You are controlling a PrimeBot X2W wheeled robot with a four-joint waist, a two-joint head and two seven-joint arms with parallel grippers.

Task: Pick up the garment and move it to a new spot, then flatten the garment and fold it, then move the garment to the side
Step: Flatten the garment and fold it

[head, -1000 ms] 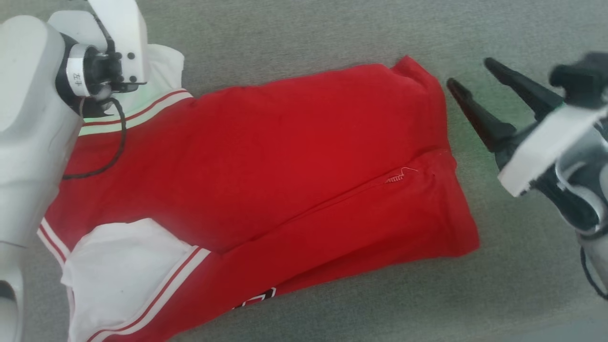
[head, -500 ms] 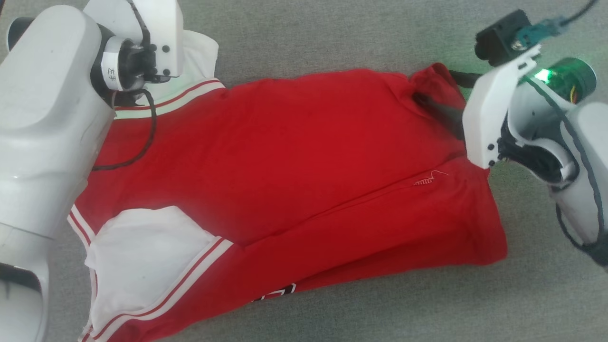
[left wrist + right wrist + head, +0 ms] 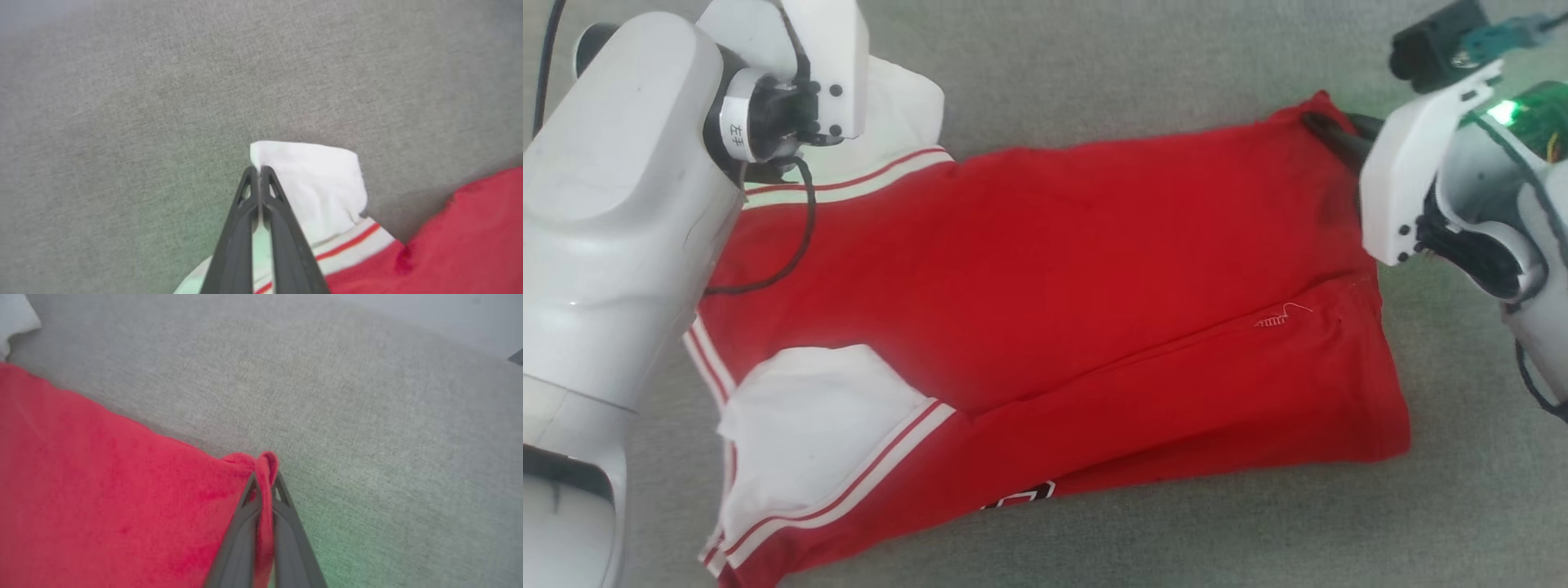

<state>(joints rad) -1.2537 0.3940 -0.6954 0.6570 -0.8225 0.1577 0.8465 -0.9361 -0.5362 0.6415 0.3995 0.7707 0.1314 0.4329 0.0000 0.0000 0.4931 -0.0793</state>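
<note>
While the head view looks down, the garment (image 3: 1045, 278) lies spread on the grey woven surface (image 3: 1111, 65). Its red body runs across the picture, sleeve end to the left and hem end to the right. One white sleeve (image 3: 809, 425) sits at lower left, with red-and-white striped trim (image 3: 849, 482) along its edge. A second white sleeve (image 3: 907, 106) pokes out at upper left, partly under the left arm (image 3: 613, 204). A lengthwise fold crosses the red cloth from centre to right. A scrap of dark, white-outlined lettering (image 3: 1021, 496) peeks out at the lower edge. At the upper-right hem corner is the right gripper (image 3: 1319, 126), dark fingers together with the red corner bunched at them. Its pale wrist plate (image 3: 1413, 171) hides the finger bases, and a green light (image 3: 1507, 110) glows behind.

Left wrist view: the left gripper (image 3: 258, 169) is closed, its fingers pressed together on the edge of the upper white sleeve. White cloth rises past the tips. Striped trim and red body lie to the right of the fingers, with grey surface beyond.

Right wrist view: the right gripper is closed, with a pinch of red hem squeezed between the fingers and looping over the tips. The red body stretches away to the left, and a bit of white sleeve shows at the top-left corner. A greenish tint lies on the grey surface beside the fingers.
</note>
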